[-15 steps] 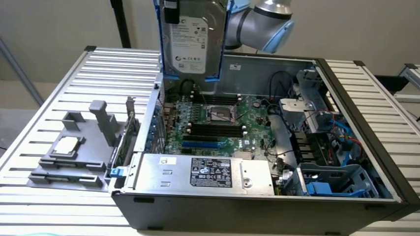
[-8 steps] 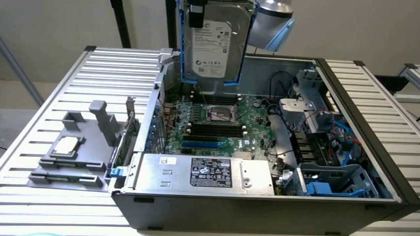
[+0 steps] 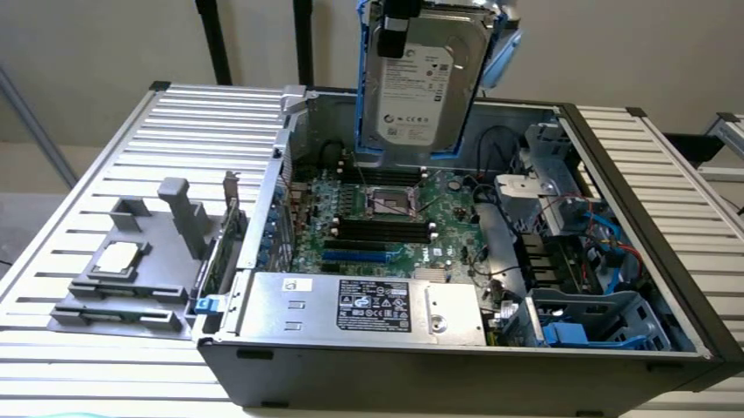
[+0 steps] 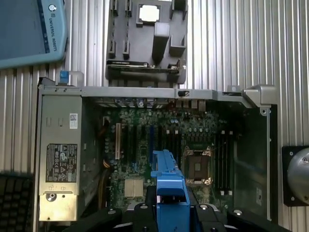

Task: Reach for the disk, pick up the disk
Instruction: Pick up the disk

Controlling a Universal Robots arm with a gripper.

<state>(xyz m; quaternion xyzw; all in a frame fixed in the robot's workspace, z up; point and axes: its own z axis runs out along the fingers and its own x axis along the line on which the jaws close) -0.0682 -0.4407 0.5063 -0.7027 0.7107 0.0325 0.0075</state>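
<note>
The disk [image 3: 419,83], a silver-grey hard drive with a white label and blue side rails, hangs on edge in the air above the far side of the open computer case [image 3: 651,348]. My gripper [image 3: 403,19] holds it from above, shut on its upper end. In the wrist view, the disk's blue rail [image 4: 169,186] sticks out between the black fingers of the gripper [image 4: 171,215], high over the motherboard [image 4: 159,154].
Inside the case are the motherboard [image 3: 378,222], a silver power supply box with a sticker [image 3: 366,305] and a blue drive cage [image 3: 593,326]. A grey fixture [image 3: 139,270] holding a small CPU chip [image 3: 117,259] lies on the slatted table at the exterior view's left. A teach pendant [image 4: 29,29] lies nearby.
</note>
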